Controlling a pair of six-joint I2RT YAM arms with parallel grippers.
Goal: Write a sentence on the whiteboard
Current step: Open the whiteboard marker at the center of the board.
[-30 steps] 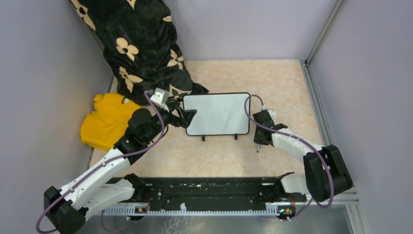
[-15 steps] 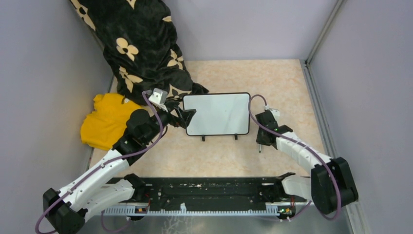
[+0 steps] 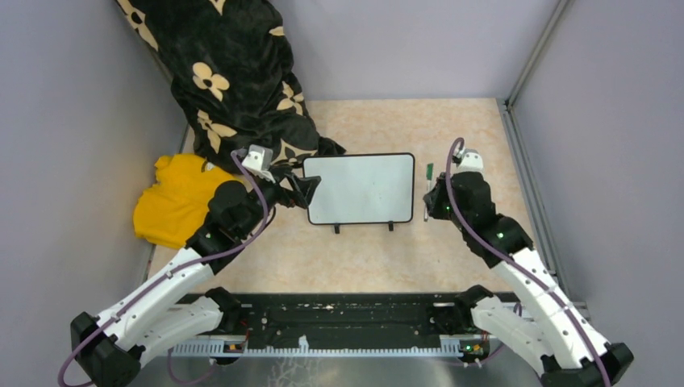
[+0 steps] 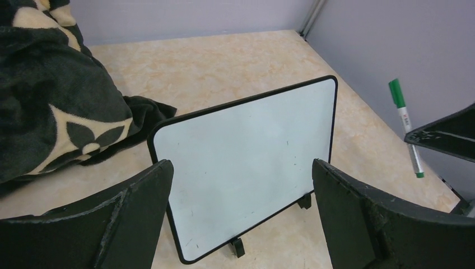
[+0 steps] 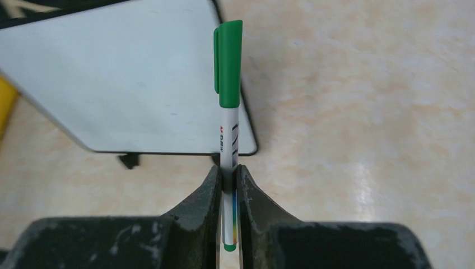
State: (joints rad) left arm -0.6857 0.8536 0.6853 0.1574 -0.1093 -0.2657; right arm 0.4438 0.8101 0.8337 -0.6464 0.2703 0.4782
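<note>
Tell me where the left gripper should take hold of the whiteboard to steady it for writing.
Probably its left edge, on the thin black frame, coming from the left, where the open left gripper is. The whiteboard is a thin panel on two feet, so jaws can close across its thickness, leaving the face free for the green marker in the right gripper.

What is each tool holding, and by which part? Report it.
Right tool pinches the green-capped marker by its white barrel, near the tail end. Left tool is open, holding nothing.
</note>
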